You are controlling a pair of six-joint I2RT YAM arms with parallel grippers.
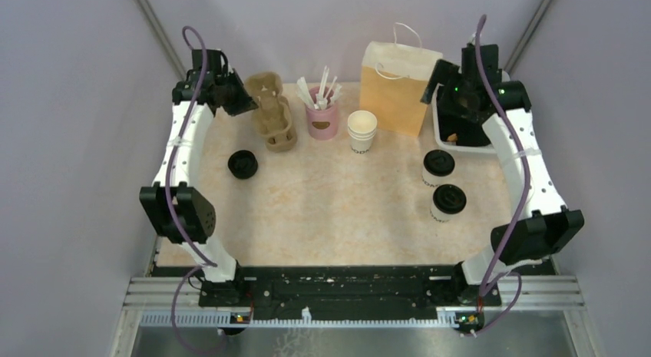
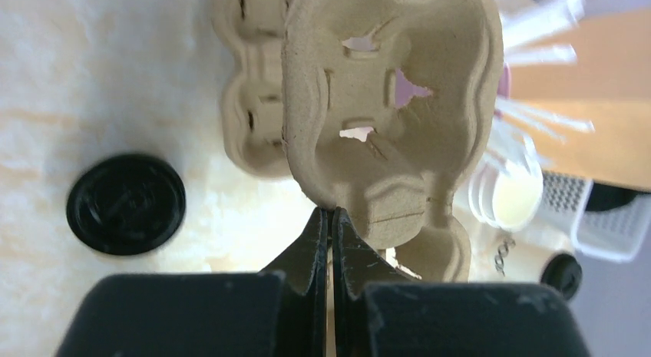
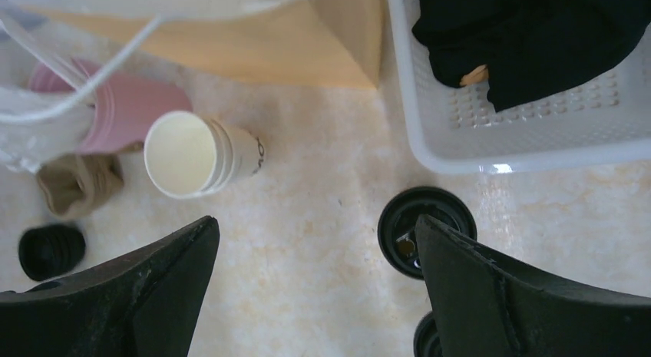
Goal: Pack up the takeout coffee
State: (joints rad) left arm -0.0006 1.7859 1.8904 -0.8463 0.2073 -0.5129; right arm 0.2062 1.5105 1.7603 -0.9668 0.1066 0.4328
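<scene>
Left pincer clamped on a pulp cup carrier; right pincer spread wide, holding nothing.

You have the carrier pinched by its rim and tilted, over the stack of carriers at the far left of the tabletop. Your right pincer hangs by the white basket. The two takeout coffee cups stand upright with their lids on at the right of the tabletop. They are just beside each other, in front of the basket. A loose black lid lies on the left.
</scene>
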